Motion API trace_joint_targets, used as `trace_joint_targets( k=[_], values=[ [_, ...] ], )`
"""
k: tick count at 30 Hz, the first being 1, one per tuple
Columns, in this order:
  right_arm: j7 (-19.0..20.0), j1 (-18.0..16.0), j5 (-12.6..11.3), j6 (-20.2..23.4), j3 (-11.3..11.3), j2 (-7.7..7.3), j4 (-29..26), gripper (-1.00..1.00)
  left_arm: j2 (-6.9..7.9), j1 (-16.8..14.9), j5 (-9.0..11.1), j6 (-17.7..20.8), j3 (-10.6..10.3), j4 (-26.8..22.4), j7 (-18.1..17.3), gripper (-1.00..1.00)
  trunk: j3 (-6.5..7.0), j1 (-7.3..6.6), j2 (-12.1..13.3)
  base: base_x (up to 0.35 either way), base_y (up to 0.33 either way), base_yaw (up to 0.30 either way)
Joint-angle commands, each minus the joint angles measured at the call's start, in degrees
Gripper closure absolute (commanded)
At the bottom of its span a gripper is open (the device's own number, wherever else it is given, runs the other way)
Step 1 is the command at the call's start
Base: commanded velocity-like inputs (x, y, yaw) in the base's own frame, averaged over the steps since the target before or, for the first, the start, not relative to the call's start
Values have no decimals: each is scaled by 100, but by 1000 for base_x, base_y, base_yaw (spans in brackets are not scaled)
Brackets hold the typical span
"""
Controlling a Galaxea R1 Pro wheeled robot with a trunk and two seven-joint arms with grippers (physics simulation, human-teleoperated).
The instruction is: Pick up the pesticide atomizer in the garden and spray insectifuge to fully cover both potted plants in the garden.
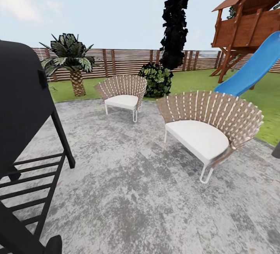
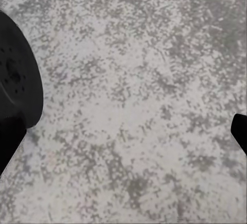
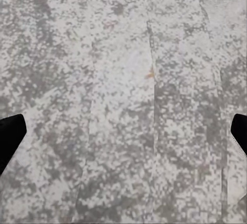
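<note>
No text, label, brand, number or sign can be read in any of the views. The wicker chairs (image 1: 210,125), the black grill (image 1: 23,106), the wooden fence (image 1: 124,61) and the stone patio (image 1: 128,191) carry no lettering.

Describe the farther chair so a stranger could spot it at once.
Start at the grey stone patio in front of the wooden fence. Two fan-backed wicker chairs stand on it; take the farther chair, near the patio's back edge, between the palm and the round bush. The nearer chair sits by the blue slide.
</note>
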Motion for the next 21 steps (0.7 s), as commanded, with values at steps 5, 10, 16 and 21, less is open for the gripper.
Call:
trace_joint_targets(
  k=[5, 10, 16, 21],
  values=[
    [4, -4, 10, -19, -15, 2, 7, -100, -3, -3, 4, -19, 10, 5, 2, -100, -5, 3, -2, 340, 0, 0],
    [4, -4, 10, -20, -15, 6, 8, -100, -3, -3, 6, -19, 11, 5, 2, -100, -5, 3, -2, 340, 0, 0],
    [4, -4, 10, -19, -15, 6, 8, -100, -1, -3, 6, -19, 11, 5, 2, -100, -5, 3, -2, 339, 0, 0],
    [4, -4, 10, -22, -15, 8, 8, -100, -2, -3, 5, -19, 9, 5, 2, -100, -5, 3, -2, 339, 0, 0]
  ],
)
